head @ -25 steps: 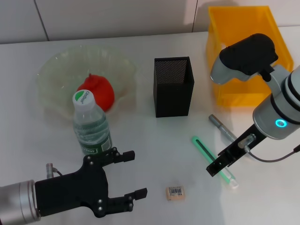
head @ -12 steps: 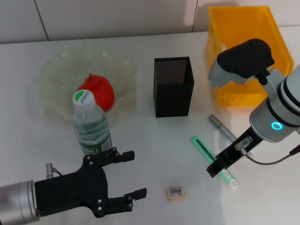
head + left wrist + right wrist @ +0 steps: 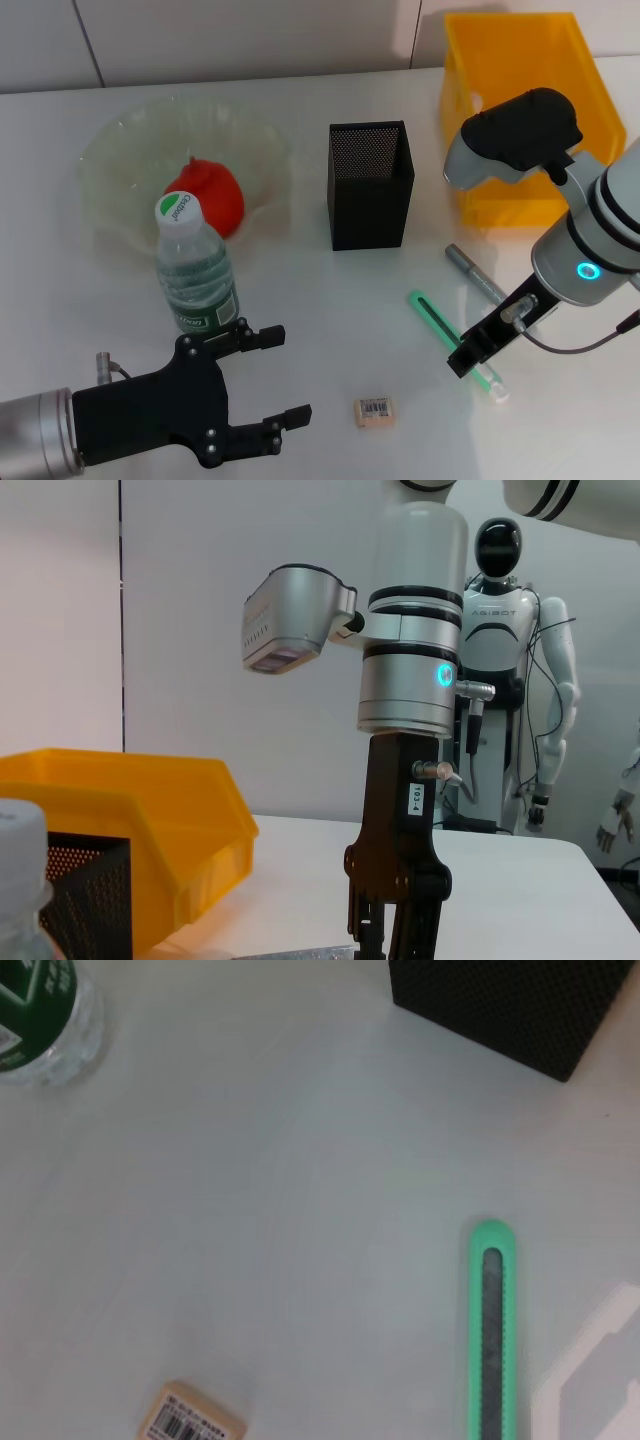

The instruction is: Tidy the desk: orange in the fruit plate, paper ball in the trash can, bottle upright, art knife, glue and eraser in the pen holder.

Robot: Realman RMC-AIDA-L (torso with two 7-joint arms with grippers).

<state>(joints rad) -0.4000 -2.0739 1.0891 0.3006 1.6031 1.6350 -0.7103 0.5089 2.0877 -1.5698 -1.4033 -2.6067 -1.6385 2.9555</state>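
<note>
The orange (image 3: 205, 198) lies in the pale-green fruit plate (image 3: 130, 150). In front of the plate the bottle (image 3: 195, 265) stands upright. My left gripper (image 3: 290, 372) hovers open and empty just before the bottle. The black mesh pen holder (image 3: 370, 185) stands mid-table. The green art knife (image 3: 440, 325) lies flat, and my right gripper (image 3: 465, 362) hangs over its near end. A grey glue stick (image 3: 473, 270) lies beside the knife. The eraser (image 3: 374, 411) sits near the front edge. The right wrist view shows the knife (image 3: 489, 1330) and the eraser (image 3: 192, 1417). The paper ball is out of view.
The orange-yellow trash can (image 3: 525, 60) stands at the back right, partly behind my right arm. The left wrist view shows my right gripper (image 3: 392, 950) pointing straight down, with the trash can (image 3: 130, 810) and the pen holder (image 3: 70, 890) to the left of it. Bare table lies between the eraser and the knife.
My right arm has shifted slightly, with its gripper edging along the art knife toward the knife's near end. My left gripper has hardly moved.
</note>
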